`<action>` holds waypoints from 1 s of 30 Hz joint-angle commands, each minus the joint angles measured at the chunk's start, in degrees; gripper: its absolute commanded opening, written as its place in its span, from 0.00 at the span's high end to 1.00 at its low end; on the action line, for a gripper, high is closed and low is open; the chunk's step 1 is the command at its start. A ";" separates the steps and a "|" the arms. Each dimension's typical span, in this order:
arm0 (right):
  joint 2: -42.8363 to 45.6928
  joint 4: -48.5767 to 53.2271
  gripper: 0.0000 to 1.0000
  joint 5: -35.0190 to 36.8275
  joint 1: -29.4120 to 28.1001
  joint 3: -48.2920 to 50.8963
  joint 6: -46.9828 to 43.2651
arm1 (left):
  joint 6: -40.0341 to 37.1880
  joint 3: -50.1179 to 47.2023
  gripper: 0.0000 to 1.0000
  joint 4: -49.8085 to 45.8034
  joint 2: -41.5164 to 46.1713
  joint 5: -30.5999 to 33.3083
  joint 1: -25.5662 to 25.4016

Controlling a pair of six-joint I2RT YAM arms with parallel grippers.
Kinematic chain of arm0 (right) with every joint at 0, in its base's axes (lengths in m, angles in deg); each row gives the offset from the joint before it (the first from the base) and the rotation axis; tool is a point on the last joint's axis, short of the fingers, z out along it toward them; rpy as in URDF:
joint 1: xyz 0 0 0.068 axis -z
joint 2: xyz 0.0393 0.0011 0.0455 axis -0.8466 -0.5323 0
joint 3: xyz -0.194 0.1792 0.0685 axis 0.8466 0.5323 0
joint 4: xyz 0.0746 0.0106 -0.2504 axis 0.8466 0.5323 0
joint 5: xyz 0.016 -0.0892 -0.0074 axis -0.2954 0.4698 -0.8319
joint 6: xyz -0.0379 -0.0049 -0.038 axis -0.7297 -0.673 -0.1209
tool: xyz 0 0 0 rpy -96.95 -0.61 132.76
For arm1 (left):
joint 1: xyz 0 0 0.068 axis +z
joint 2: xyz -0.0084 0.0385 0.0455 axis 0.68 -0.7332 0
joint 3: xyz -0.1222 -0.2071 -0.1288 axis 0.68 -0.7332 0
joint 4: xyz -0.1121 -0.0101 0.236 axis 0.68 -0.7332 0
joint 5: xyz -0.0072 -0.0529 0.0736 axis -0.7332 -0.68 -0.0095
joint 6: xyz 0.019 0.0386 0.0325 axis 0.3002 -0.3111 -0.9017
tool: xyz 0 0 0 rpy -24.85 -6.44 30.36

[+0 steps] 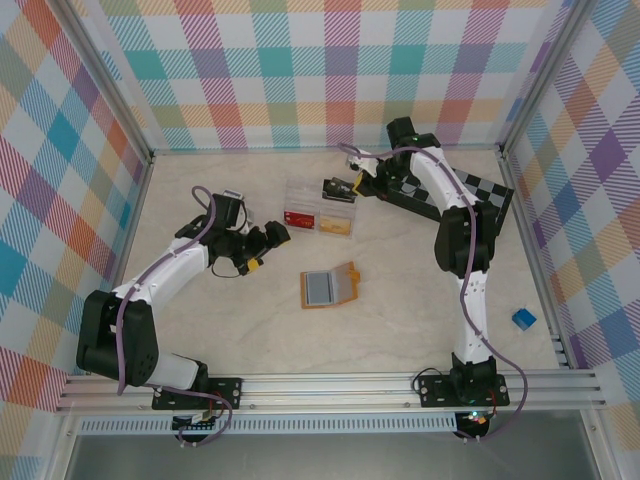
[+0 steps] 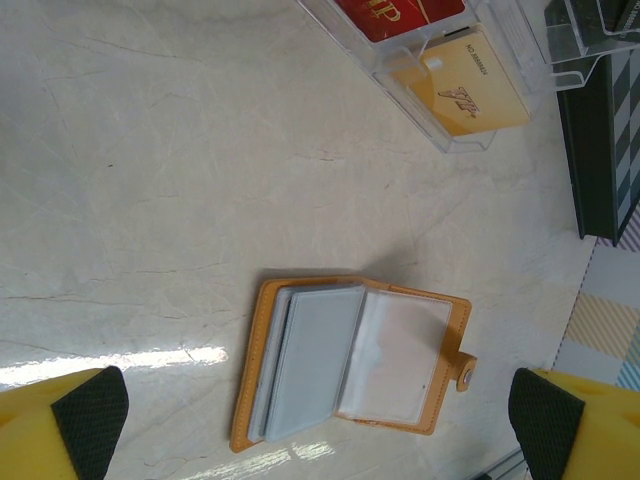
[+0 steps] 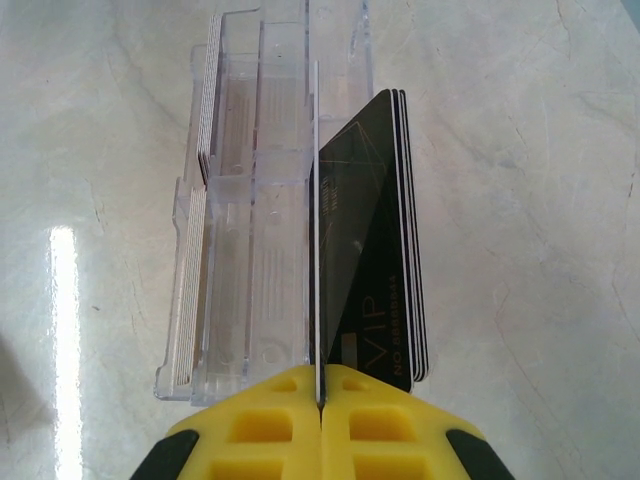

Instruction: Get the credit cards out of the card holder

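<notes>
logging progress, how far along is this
Done: card holder lies open, visible pockets look empty; red card and yellow card sit in the clear box. In hand: right gripper pinches a thin card at that box. Left: maybe hidden sleeves; left gripper open.

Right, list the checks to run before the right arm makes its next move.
1. Right pincer shut on the held card: ok, gripped edge-on.
2. Held card over the clear box: ok, beside the black cards.
3. Held card seated in a slot: cannot tell.
4. Left pincer open, off the card holder: ok.
5. Card holder lying open: ok.
6. Card holder emptied: cannot tell; the clear pocket looks empty, the grey panels hide the rest.
</notes>
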 commanded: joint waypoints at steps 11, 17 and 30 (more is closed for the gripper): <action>1.54 -2.59 0.79 0.71 -0.97 -1.71 7.83 | -0.39 -0.14 0.00 0.54 0.53 -0.99 0.90; 3.81 -3.10 0.74 1.46 -1.08 -1.25 12.55 | -0.69 -0.49 0.00 -0.38 1.23 -0.48 0.86; 17.60 -15.90 0.59 15.05 -1.08 14.65 43.33 | -0.54 -1.97 0.00 -0.93 2.33 -0.19 0.89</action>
